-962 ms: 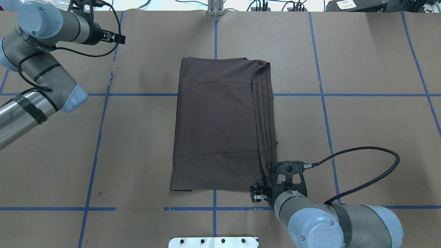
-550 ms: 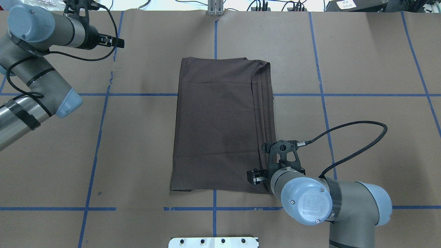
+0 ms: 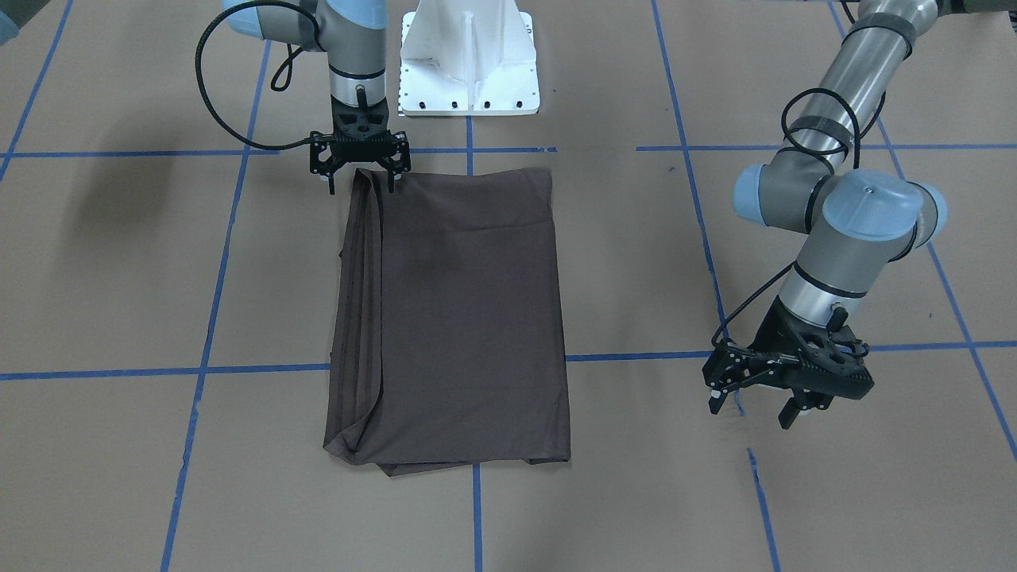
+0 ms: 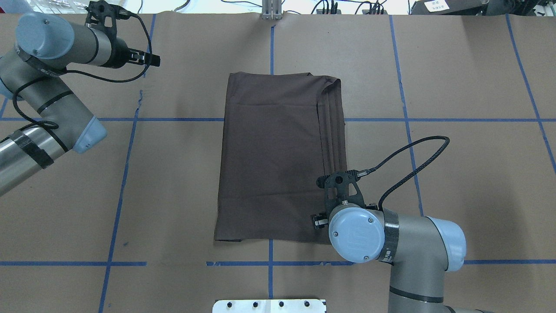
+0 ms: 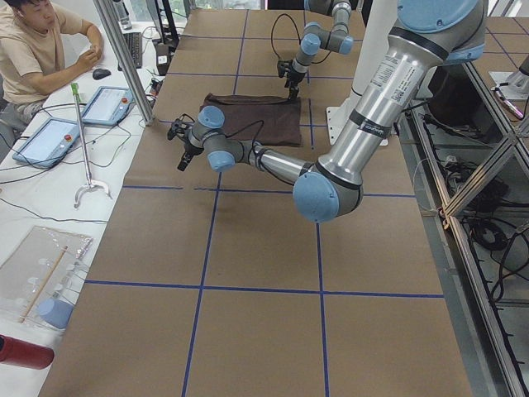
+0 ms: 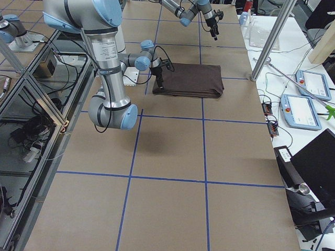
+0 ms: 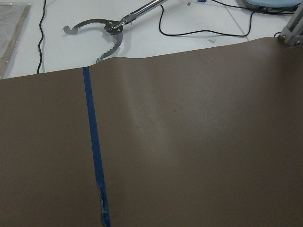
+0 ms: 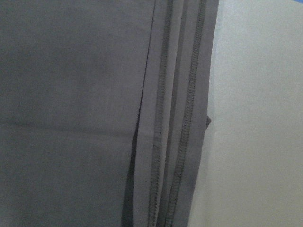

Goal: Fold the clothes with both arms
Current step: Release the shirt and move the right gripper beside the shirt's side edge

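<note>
The dark brown T-shirt (image 4: 273,156) lies folded into a flat rectangle in the middle of the table, with layered hems along its right edge (image 8: 180,118). In the front view my right gripper (image 3: 361,184) points down, open, with its fingers astride the shirt's (image 3: 461,318) near right corner. From overhead it (image 4: 319,221) is mostly hidden under the wrist. My left gripper (image 3: 753,407) is open and empty over bare paper, well off to the shirt's far left; overhead it (image 4: 152,58) is near the table's far left. The collar, logo and tags are hidden.
Brown paper with blue tape lines (image 4: 173,119) covers the table. The white pedestal base (image 3: 469,63) stands at the robot's edge. A metal post (image 4: 271,11) is at the far edge. A metal grabber tool (image 7: 104,28) lies beyond the paper. An operator (image 5: 33,41) sits by tablets.
My right arm has moved forward, away from the robot, bringing its gripper over the shirt's near right corner. The left arm has shifted slightly. The shirt has not moved.
</note>
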`<state>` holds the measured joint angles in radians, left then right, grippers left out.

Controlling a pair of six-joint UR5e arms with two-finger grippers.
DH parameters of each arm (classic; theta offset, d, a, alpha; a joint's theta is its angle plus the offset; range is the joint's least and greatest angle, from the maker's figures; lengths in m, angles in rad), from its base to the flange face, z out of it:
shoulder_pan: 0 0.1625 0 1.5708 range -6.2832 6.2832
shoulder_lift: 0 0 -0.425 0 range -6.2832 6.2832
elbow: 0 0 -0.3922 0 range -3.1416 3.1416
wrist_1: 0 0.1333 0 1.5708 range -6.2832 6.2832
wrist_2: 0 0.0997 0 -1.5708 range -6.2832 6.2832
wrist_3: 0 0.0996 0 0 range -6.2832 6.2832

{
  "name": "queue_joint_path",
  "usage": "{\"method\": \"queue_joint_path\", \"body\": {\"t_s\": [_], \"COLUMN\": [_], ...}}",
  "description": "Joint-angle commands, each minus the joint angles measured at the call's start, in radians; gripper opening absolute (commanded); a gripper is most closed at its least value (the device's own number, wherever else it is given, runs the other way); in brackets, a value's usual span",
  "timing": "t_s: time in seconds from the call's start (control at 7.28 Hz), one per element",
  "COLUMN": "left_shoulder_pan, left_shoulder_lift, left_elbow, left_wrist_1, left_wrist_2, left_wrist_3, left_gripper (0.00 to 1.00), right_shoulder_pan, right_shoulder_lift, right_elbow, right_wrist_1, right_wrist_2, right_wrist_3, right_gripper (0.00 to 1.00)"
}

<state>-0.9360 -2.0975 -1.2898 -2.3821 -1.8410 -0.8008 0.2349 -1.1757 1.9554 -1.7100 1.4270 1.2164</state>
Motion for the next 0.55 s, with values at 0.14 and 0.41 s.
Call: {"method": "queue_joint_path", "body": {"t_s": [0.14,0.41], "left_shoulder_pan": [0.002,0.002], "left_shoulder_lift": [0.007,0.008], "left_elbow": [0.000,0.000], "left_wrist_1": [0.000,0.000], "left_wrist_2": [0.000,0.000], "left_wrist_3": [0.000,0.002], "left_gripper": [1.00,1.00], "right_shoulder_pan": [-0.006,0.024], "right_shoulder_lift": [-0.002,-0.007], "right_elbow": [-0.016,-0.015], "right_wrist_1": [-0.013,-0.054], "right_wrist_2": [0.004,0.001], "right_wrist_3": [-0.024,-0.135], "right_gripper": [1.00,1.00]}}
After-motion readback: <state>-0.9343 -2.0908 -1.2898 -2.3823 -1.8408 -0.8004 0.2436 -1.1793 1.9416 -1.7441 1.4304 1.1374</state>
